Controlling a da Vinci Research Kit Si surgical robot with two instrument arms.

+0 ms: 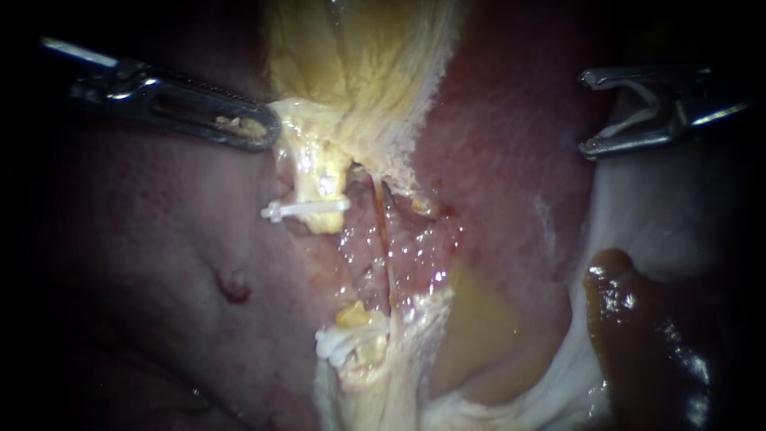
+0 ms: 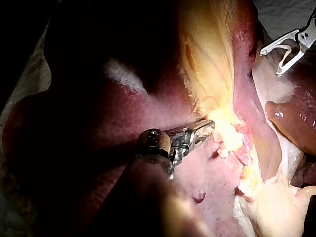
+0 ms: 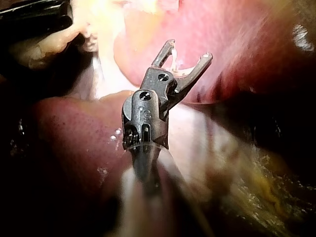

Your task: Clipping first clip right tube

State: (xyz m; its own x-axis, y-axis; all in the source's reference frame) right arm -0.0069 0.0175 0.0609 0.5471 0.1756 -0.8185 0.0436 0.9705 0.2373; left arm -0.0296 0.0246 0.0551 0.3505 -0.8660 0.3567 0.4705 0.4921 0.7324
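My left instrument (image 1: 267, 132) comes in from the upper left. Its jaws lie together on the edge of the yellow gallbladder (image 1: 359, 72), seen also in the left wrist view (image 2: 207, 127). My right instrument (image 1: 586, 112) hangs at the far right, away from the tubes, its jaws spread wide around a white clip (image 1: 634, 120) seated between them (image 3: 190, 49). The right tube (image 1: 384, 247) is a thin reddish strand running down the dissected bed. Beside it, the pale left tube (image 1: 319, 187) carries a white clip (image 1: 307, 209) across it; another white clip (image 1: 335, 343) sits lower down.
Reddish liver (image 1: 159, 239) fills the left side and continues right of the bed (image 1: 511, 160). A dark brown glossy lobe (image 1: 638, 319) lies at the lower right, with pale membrane (image 1: 662, 207) under my right instrument.
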